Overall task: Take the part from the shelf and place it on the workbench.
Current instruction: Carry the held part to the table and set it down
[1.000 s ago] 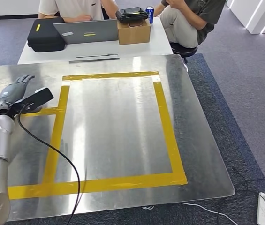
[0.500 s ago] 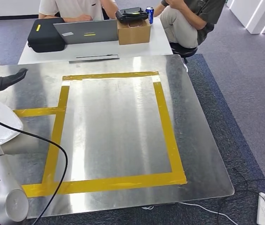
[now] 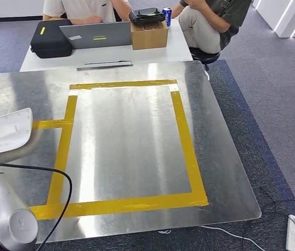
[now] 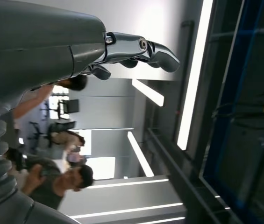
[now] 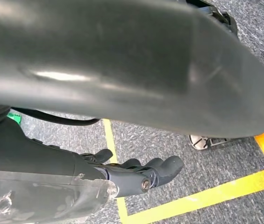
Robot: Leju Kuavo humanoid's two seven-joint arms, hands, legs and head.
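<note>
Left arm swung up off the reflective steel workbench (image 3: 138, 146) since a moment ago.
Left hand (image 4: 137, 49) and right hand (image 5: 141, 175) both released, fingers extended, grasping nothing; part is in view at the left of the workbench.

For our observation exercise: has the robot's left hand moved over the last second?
Yes. The left hand was above the short yellow tape strip in the head view; it has swung up and away leftward.
</note>
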